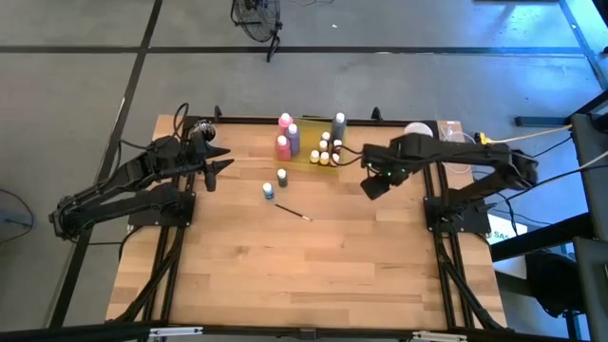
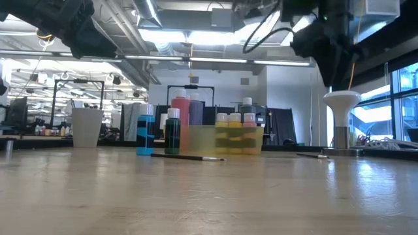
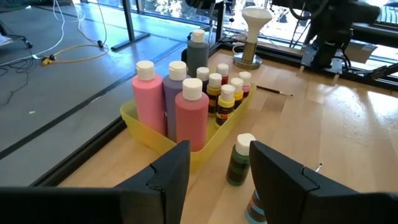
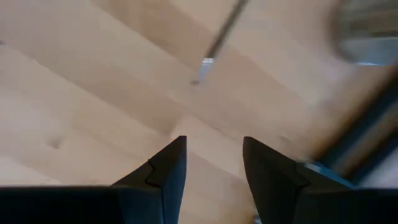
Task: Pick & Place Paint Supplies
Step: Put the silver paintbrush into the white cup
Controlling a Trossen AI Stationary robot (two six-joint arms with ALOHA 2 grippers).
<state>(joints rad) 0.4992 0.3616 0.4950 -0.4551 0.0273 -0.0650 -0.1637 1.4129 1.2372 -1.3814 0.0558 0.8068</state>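
A translucent yellow tray [image 1: 318,157] at the table's far middle holds two pink bottles [image 3: 191,112], a purple one [image 3: 174,93], a grey one [image 3: 198,53] and several small white-capped paint bottles [image 3: 225,99]. Two small bottles stand on the table in front of it, a dark green one [image 3: 239,158] and a blue one [image 2: 145,135]. One thin dark brush [image 1: 293,212] lies on the table nearer me. A second brush [image 4: 219,40] lies under my right gripper [image 4: 214,165], which hangs open above the wood, right of the tray. My left gripper [image 3: 217,171] is open, left of the tray, pointing at the green bottle.
A pale round cup [image 1: 201,128] stands at the far left corner, and a pale funnel-shaped stand [image 2: 341,121] at the far right right of the tray. The table's near half [image 1: 304,275] is bare wood. A box and cables [image 1: 456,133] crowd the far right edge.
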